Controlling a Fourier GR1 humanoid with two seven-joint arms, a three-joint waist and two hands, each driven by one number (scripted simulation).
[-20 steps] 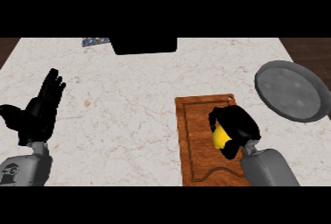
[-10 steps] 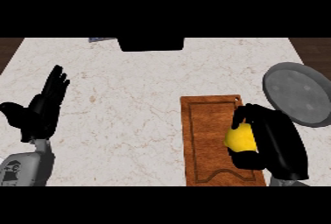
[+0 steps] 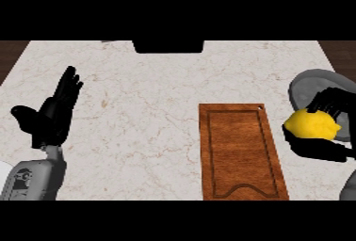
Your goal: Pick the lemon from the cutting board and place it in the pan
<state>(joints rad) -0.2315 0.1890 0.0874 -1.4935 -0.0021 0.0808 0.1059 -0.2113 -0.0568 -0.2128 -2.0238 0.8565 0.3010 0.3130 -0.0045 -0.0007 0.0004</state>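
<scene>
A yellow lemon (image 3: pixel 312 124) is held in my right hand (image 3: pixel 321 149), whose fingers and thumb curl round it at the right edge of the view. The hand and lemon hang over the near rim of the grey pan (image 3: pixel 309 84), which is partly hidden behind them. The brown wooden cutting board (image 3: pixel 240 150) lies just left of the hand with nothing on it. My left hand (image 3: pixel 49 117) rests open at the far left, fingers pointing up.
The marble counter (image 3: pixel 146 103) spreads between the two hands. A black object (image 3: pixel 168 46) sits at the counter's back edge. Dark floor shows at the top corners beyond the counter.
My right hand has carried the lemon off the cutting board to the right, up to the pan's rim. The board is now bare. The left hand has stayed where it was.
</scene>
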